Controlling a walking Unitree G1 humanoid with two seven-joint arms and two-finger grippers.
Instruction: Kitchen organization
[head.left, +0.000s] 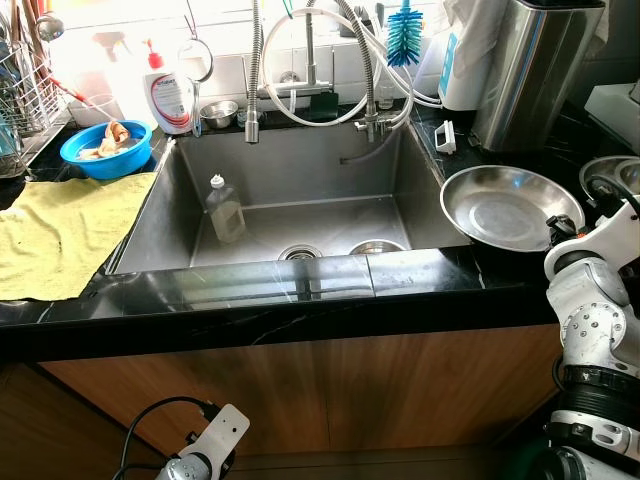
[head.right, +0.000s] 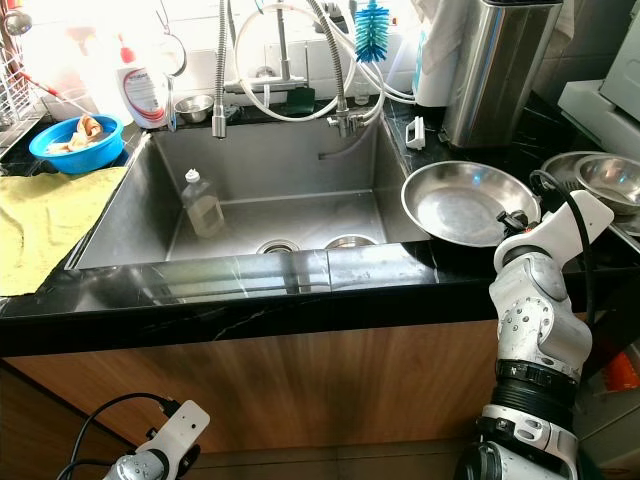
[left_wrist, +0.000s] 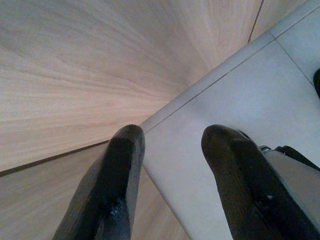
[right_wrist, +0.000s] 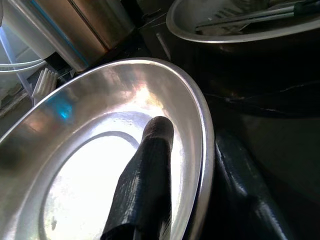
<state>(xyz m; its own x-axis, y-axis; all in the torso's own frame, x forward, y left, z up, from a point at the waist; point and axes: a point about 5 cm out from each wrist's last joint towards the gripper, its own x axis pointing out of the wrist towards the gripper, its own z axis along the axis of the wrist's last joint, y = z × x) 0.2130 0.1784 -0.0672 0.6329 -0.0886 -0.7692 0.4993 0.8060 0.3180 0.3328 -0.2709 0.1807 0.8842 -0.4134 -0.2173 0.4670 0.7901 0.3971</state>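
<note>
Right now the right gripper (right_wrist: 200, 165) is astride the near rim of a steel pan (head.left: 505, 205), not yet gripping it, 1 finger (right_wrist: 147, 175) lying inside the dish and the other under the lip, with the fingers still open about the metal. The pan sits tilted at the right edge of the sink (head.left: 290, 190), partly over the black counter (head.left: 300, 290) and partly overhanging the basin. It lies just ahead of and to the left of the right wrist, its open face turned up toward the head camera. Behind it on the counter's far right corner stand a tall steel canister (head.left: 535, 70) and another steel basin (head.left: 610, 180) holding utensils. Inside the sink a clear bottle (head.left: 225, 208) stands near the left wall. A yellow cloth (head.left: 60, 235) covers the counter's left end, with a blue bowl (head.left: 105, 150) behind it. The left gripper (left_wrist: 170, 165) hangs low beside the wooden cabinet front, fingers parted and empty. The right arm is plainly the nearer one, and any move once it grips will likely carry the pan left into the sink or back onto the counter.
</note>
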